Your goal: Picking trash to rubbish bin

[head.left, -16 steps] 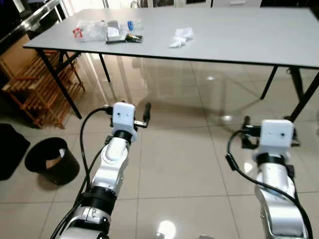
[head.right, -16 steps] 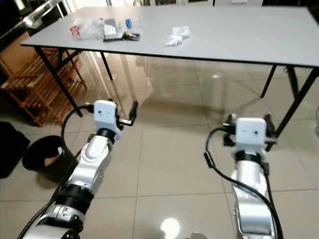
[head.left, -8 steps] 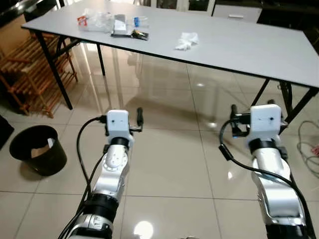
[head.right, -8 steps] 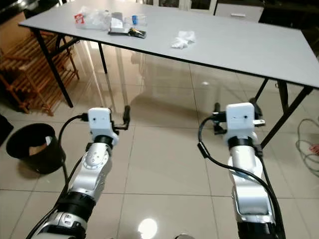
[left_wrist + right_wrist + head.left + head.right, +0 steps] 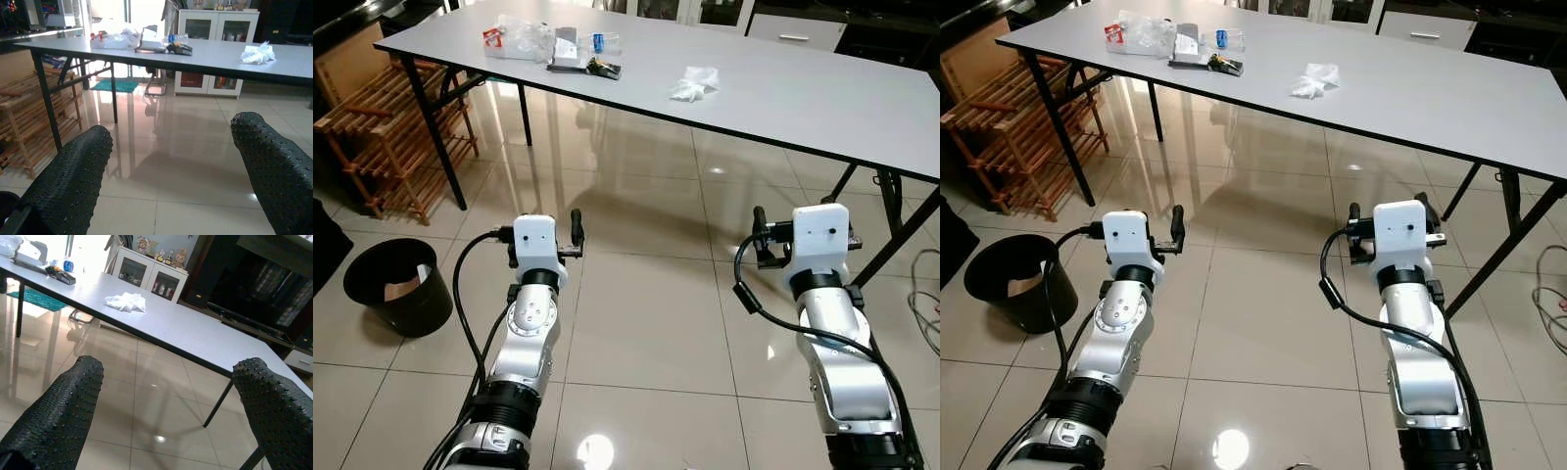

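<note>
Jaws of both the left gripper [image 5: 166, 176] and right gripper [image 5: 166, 416] are spread wide over shiny floor tiles [image 5: 646, 323], facing the grey bench [image 5: 803, 93] with trash [image 5: 693, 84], no writing readable

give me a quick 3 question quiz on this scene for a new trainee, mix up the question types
1. True or false: the crumpled white tissue lies on the grey table.
2. Where is the black bin? A) on the table B) on the floor at the robot's left C) in the right gripper
3. Fill in: the left gripper's fingers are ____.

Key: 1 true; 2 B; 3 open
</note>
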Controlling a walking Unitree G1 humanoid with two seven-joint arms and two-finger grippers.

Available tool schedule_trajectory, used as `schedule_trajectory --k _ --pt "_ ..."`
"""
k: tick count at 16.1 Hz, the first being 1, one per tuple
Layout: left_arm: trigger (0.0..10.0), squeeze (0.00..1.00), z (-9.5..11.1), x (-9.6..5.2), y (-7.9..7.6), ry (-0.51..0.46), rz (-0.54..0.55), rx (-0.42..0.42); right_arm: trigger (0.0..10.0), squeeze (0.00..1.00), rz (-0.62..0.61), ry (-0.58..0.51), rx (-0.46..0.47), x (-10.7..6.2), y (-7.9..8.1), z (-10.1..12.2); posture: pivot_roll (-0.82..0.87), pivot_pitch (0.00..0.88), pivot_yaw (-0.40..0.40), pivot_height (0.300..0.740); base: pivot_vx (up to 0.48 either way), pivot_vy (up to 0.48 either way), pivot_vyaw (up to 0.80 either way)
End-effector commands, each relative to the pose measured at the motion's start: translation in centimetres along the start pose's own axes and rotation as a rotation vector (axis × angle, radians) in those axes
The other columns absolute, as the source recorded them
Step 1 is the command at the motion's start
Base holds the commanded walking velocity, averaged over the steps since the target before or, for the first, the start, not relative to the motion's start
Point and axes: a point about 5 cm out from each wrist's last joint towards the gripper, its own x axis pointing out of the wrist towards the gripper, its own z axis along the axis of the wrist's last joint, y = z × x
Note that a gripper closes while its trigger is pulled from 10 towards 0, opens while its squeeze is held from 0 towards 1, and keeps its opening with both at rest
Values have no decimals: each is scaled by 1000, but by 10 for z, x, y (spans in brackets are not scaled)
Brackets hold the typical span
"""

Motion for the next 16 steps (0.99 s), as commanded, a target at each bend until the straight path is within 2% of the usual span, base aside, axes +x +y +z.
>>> schedule_trajectory --k 1,13,16 --pt "10000 0 4 1 -4 -10 -30 10 10000 0 2 3 15 -1 1 -2 -78 36 -25 740 0 0 0" --pt "10000 0 8 2 -9 -20 -111 4 10000 0 -1 18 51 -2 10 -7 -61 29 -3 740 0 0 0" --pt "10000 0 8 1 -10 -31 -140 5 10000 0 -5 21 54 -3 10 -9 -62 30 1 740 348 0 0"
